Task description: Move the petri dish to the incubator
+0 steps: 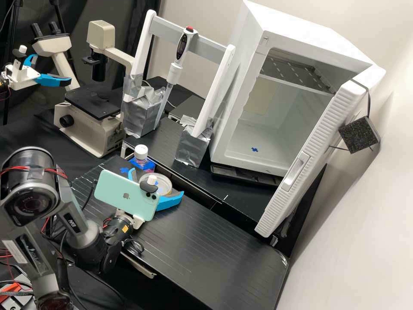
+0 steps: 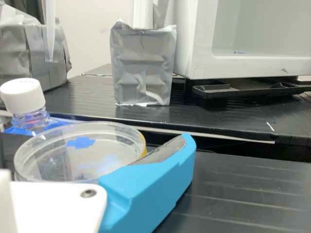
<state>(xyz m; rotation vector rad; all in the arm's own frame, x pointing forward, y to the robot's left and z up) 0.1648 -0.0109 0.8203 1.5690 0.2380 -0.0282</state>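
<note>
The bench has 2 levels, the lower one in front. The incubator stands on the upper level, its door wide open, with 1 shelf high up inside. The microscope is by the upper level's left end, and the stand with its upright pipette is between it and the incubator.

The phone is fixed above the gripper, which is at the lower level, towards its back left corner. Its 2 blue fingers are closed, 1 on each side of the dish. The dish looks to touch 1 finger; whether the other presses on it, I cannot tell. The dish lies flat near the lower level's back edge, just beside the bottle with the white cap.

I judge the step in hand to be the pick-up, with the fingers just closed around the dish. Next, the fingers need to hold gently and evenly, since a thin, smooth wall could slip or tip. Then comes a level lift, away from the bottle and over the back edge, towards the incubator's floor, where a blue mark may be the target.
</note>
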